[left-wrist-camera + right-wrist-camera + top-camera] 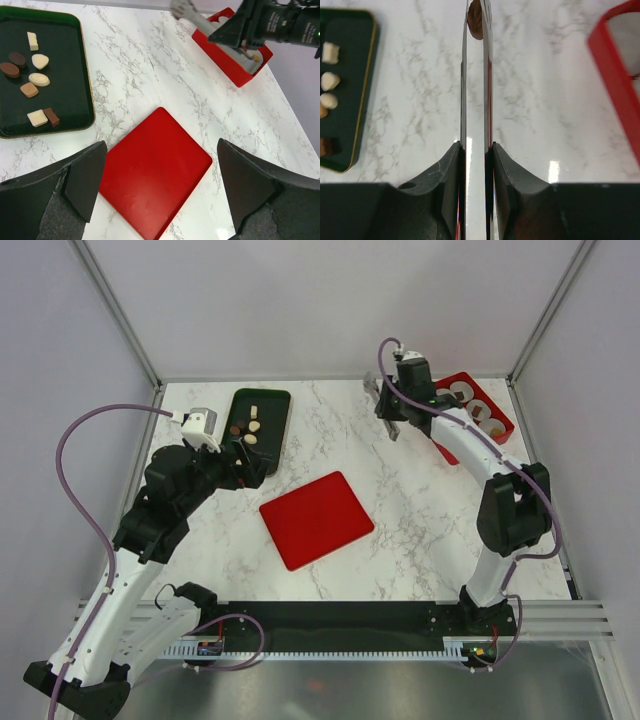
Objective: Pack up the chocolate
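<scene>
Overhead: bite-size chocolates (250, 428) crowd the dark green rectangular tray (275, 445), well apart from the red box (506, 426) of white pleated paper cups (463, 395). Left wrist: the left gripper (162, 185) gapes, empty. Right wrist: the right gripper (476, 155) squeezes thin metal tongs (476, 100) pinching one brown chocolate (476, 22); most of the packing appears to lie ahead.

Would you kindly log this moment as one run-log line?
right hand: shut on tongs, brown chocolate at tip | left hand: open, near tray | other chocolates: on tray, some in red box

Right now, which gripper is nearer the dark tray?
Left. The left gripper hangs by the near corner of the tray; the right gripper, shut on tongs, is far off, beside the red box.
</scene>
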You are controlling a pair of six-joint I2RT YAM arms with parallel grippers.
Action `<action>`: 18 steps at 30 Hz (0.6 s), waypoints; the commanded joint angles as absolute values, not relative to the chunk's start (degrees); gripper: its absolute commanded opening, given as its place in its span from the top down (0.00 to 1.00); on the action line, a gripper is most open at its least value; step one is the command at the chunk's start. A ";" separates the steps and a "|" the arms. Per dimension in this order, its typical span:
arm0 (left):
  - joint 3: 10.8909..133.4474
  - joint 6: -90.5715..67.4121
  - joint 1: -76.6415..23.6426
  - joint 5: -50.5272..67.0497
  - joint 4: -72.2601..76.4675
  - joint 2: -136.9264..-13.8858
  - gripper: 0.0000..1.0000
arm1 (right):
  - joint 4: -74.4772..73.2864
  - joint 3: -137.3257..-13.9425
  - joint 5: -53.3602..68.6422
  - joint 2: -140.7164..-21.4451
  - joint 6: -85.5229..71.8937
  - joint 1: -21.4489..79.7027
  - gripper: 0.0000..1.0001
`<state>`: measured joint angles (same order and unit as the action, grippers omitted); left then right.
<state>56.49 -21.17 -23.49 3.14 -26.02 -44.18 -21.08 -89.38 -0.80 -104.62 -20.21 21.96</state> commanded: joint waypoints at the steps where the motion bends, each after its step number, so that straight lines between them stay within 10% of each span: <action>1: 56.51 -21.97 -23.29 2.99 -23.38 -43.77 0.00 | -20.30 -88.33 -6.05 -99.85 -20.48 16.99 0.65; 18: 56.43 -21.88 -23.29 2.37 -23.38 -44.03 0.00 | -23.47 -90.70 -16.88 -103.70 -22.59 5.28 0.64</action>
<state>56.49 -21.15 -23.49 3.11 -26.00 -44.21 -23.73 -88.31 -14.09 -102.43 -21.74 5.56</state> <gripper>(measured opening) 0.993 0.363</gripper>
